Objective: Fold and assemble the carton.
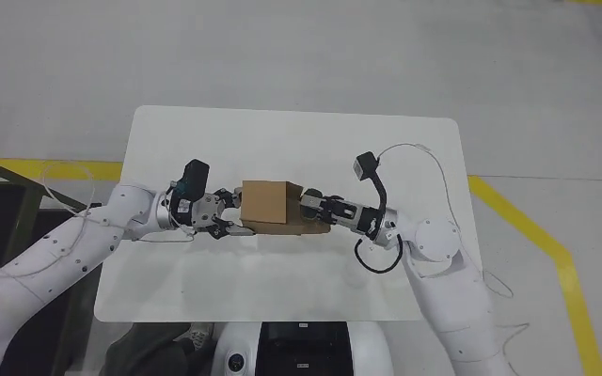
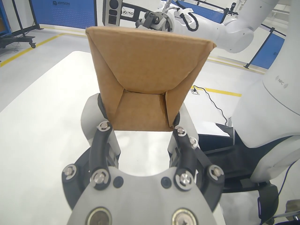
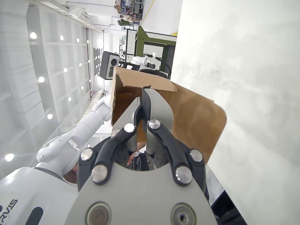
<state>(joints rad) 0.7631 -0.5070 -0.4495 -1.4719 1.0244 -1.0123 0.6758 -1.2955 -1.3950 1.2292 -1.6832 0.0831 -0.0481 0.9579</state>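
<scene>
A brown carton (image 1: 268,202) hangs well above the middle of the white table (image 1: 282,141), held between both arms. In the left wrist view its folded end (image 2: 145,71) faces me, and my left gripper (image 2: 140,118) clamps the narrow end from both sides, one finger (image 2: 103,108) against each side wall. From the opposite side, my right gripper (image 3: 143,104) is shut on a thin cardboard wall at the carton's open end (image 3: 126,94). A rounded flap (image 3: 199,122) sticks out beside that gripper. In the top view the left gripper (image 1: 230,214) and right gripper (image 1: 306,209) flank the carton.
The table's surface is bare around the carton, with room on all sides out to its rounded edges. Yellow floor tape (image 1: 536,226) runs past the table on the grey floor. A dark frame (image 1: 19,188) stands off the table's left side.
</scene>
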